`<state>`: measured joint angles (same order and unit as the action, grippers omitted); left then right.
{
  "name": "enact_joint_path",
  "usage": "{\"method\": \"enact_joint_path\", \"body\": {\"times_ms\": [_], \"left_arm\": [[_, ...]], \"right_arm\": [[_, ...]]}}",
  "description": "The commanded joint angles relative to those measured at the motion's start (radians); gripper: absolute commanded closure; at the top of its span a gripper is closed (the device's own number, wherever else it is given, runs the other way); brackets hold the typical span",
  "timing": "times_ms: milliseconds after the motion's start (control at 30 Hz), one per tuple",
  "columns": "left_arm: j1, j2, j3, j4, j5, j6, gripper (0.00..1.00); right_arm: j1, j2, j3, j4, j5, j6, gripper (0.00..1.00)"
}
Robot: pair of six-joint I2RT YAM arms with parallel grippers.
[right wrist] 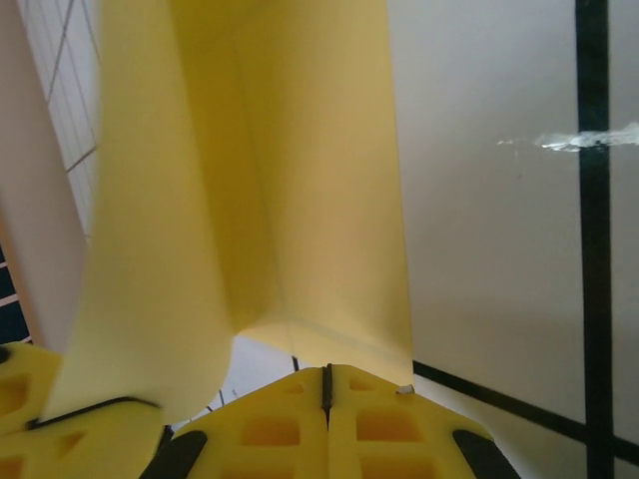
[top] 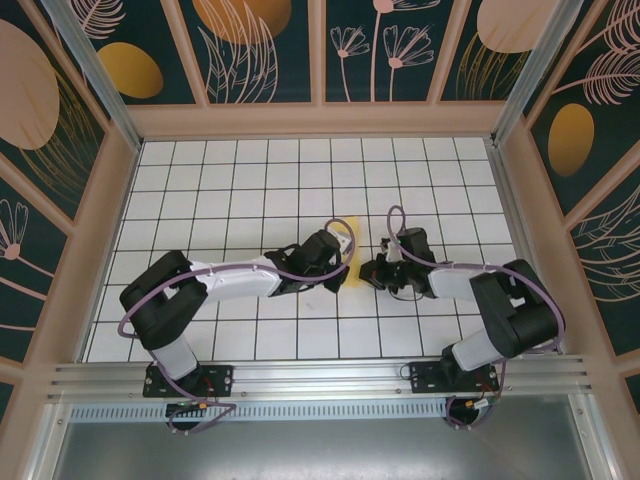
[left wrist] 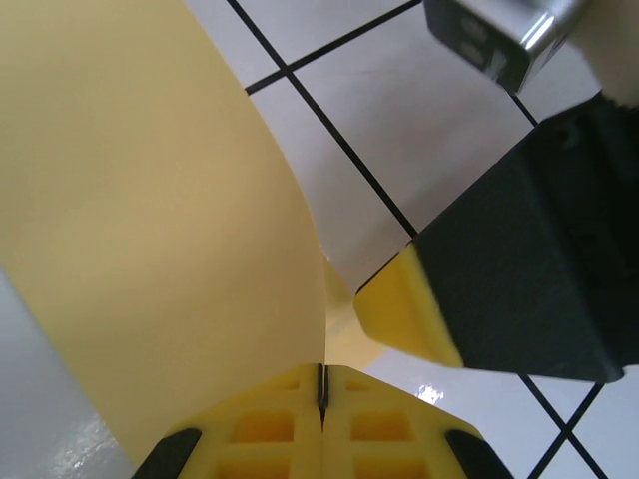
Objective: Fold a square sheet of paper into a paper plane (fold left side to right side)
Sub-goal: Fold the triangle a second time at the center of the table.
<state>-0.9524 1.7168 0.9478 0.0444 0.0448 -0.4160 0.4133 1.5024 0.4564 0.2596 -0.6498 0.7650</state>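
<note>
Near the middle of the table (top: 250,190), a touch toward 4 o'clock from centre in the top view: the square sheet of paper (top: 352,258), raised off the tiles and pinched from two sides. At its 9 o'clock, the left gripper (top: 336,268); at its 3 o'clock, the right gripper (top: 373,272), close enough to nearly meet.

Left gripper, by its wrist camera: closed to a hairline slit at 6 o'clock, nipping the sheet's lower edge. From there, a broad yellow curve sweeping up toward 10 and 11 o'clock, bowed rather than flat, clear of the white tiles. At 3 o'clock in that view, a yellow-and-black finger (left wrist: 399,314) of the right gripper, just beside the paper's free corner.

Right gripper, by its own camera: likewise squeezed tight, gripping the sheet's bottom edge at 6 o'clock, with paper rising to 12 o'clock in two soft layers. Faint lengthwise line between them; crease or mere shadow, cannot tell.

Judged progress: early. Picked up and bent over on itself, hence probably partway through the left-to-right fold, yet no sharp pressed crease to be seen and no pointed dart shape anywhere. Left to do, by this reading: bring edges into line, lay flat, press the crease, then every later fold toward the paper plane
</note>
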Motion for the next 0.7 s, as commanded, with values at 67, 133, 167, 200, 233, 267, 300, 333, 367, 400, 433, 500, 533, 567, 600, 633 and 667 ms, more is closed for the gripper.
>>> {"method": "enact_joint_path", "body": {"times_ms": [67,133,167,200,233,267,300,333,367,400,433,500,533,567,600,633,667], "left_arm": [[0.021,-0.024,-0.018,0.015,0.029,-0.01,1.0],[0.029,-0.022,-0.02,0.018,0.053,-0.004,1.0],[0.033,-0.019,-0.022,0.02,0.066,0.0,1.0],[0.036,-0.016,-0.024,0.02,0.076,0.002,1.0],[0.042,-0.013,-0.024,0.017,0.092,0.006,1.0],[0.049,-0.01,-0.024,0.013,0.104,0.011,1.0],[0.054,-0.009,-0.024,0.008,0.112,0.016,1.0],[0.059,-0.008,-0.025,0.005,0.119,0.021,1.0],[0.064,-0.009,-0.026,0.002,0.124,0.026,1.0],[0.07,0.004,-0.028,0.002,0.131,0.029,1.0],[0.078,0.02,-0.03,0.002,0.136,0.031,1.0],[0.093,0.024,-0.033,0.005,0.155,0.038,1.0],[0.098,0.026,-0.033,0.003,0.158,0.043,1.0],[0.105,0.027,-0.032,0.003,0.162,0.049,1.0],[0.109,0.029,-0.032,0.0,0.167,0.055,1.0],[0.116,0.028,-0.03,-0.004,0.167,0.061,1.0],[0.124,0.03,-0.03,-0.006,0.172,0.066,1.0]], "right_arm": [[0.023,0.058,0.062,-0.039,0.063,-0.022,0.98],[0.025,0.075,0.069,-0.067,0.075,-0.03,0.98],[0.028,0.087,0.075,-0.083,0.081,-0.035,0.98],[0.029,0.096,0.082,-0.102,0.088,-0.041,0.98],[0.031,0.109,0.09,-0.126,0.097,-0.052,0.98],[0.034,0.12,0.098,-0.149,0.108,-0.061,0.98],[0.036,0.127,0.102,-0.162,0.115,-0.07,0.98],[0.037,0.133,0.104,-0.174,0.121,-0.074,0.98],[0.038,0.138,0.106,-0.184,0.126,-0.079,0.98],[0.038,0.143,0.107,-0.189,0.128,-0.082,0.98],[0.04,0.147,0.108,-0.195,0.13,-0.085,0.98],[0.041,0.153,0.113,-0.204,0.134,-0.092,0.98],[0.042,0.157,0.114,-0.21,0.136,-0.095,0.98],[0.045,0.16,0.117,-0.216,0.137,-0.098,0.98],[0.046,0.162,0.118,-0.219,0.138,-0.101,0.98],[0.047,0.165,0.121,-0.223,0.14,-0.103,0.98],[0.048,0.166,0.123,-0.226,0.142,-0.106,0.98]]}}
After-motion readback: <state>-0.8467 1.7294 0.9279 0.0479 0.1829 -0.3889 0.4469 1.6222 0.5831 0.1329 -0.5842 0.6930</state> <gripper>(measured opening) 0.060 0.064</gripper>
